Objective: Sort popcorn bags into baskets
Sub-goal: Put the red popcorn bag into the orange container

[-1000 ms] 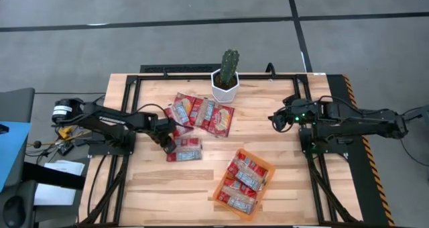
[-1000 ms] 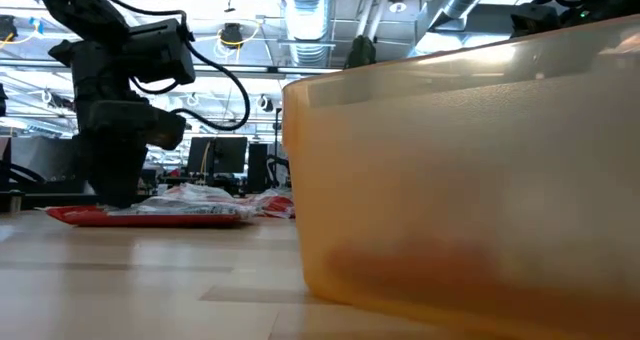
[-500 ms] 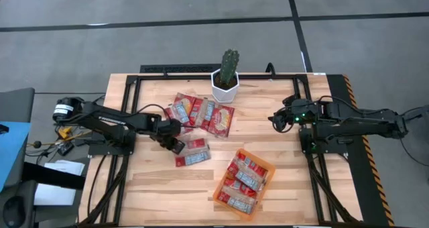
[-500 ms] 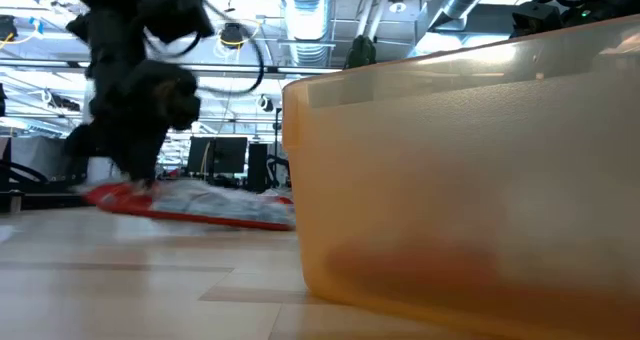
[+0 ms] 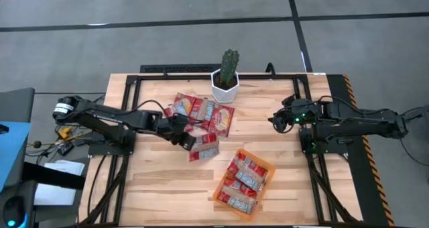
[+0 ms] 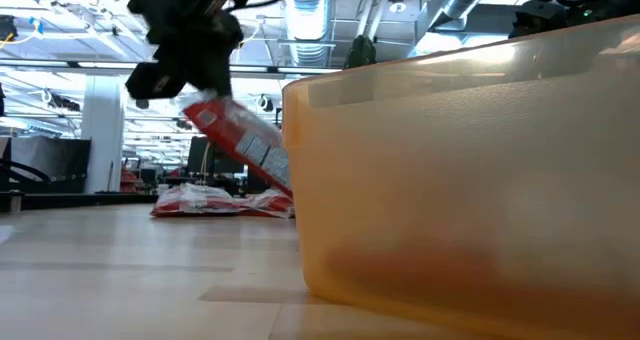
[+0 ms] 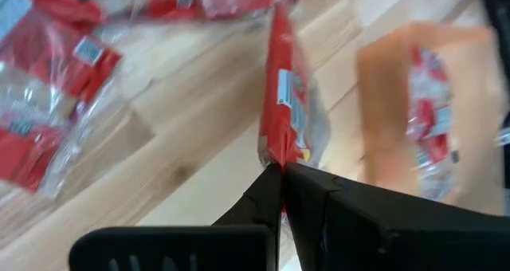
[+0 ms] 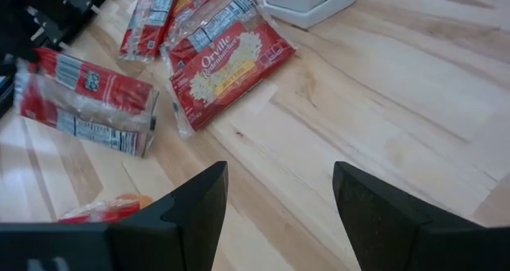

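Observation:
My left gripper (image 5: 186, 140) is shut on one red popcorn bag (image 5: 204, 146), carried in the air between the loose pile and the basket; the low view shows that bag (image 6: 243, 140) tilted below the fingers. Three more red bags (image 5: 201, 114) lie flat on the table near the cactus pot. The orange basket (image 5: 221, 185) sits near the table's near edge with several bags (image 5: 244, 179) inside. My right gripper (image 5: 273, 120) waits open above the table's right part, touching nothing. My left gripper pinches the popcorn bag by one short end edge (image 7: 275, 157) between its two fingers. The fingers slant down from the table's left. The bag is lifted clear of the table and slants downward from the fingers (image 6: 200, 80) toward the basket.
A white hexagonal pot with a green cactus (image 5: 227, 78) stands at the far edge behind the pile. A black frame (image 5: 201, 71) runs round the table. Bare wood lies left of the basket and between it and my right arm.
My left gripper has lifted the bag off the table and carried it to the right, nearer the basket. The bag lay flat on the wood one second ago; now it hangs tilted in the air. The gripper has stayed shut on it.

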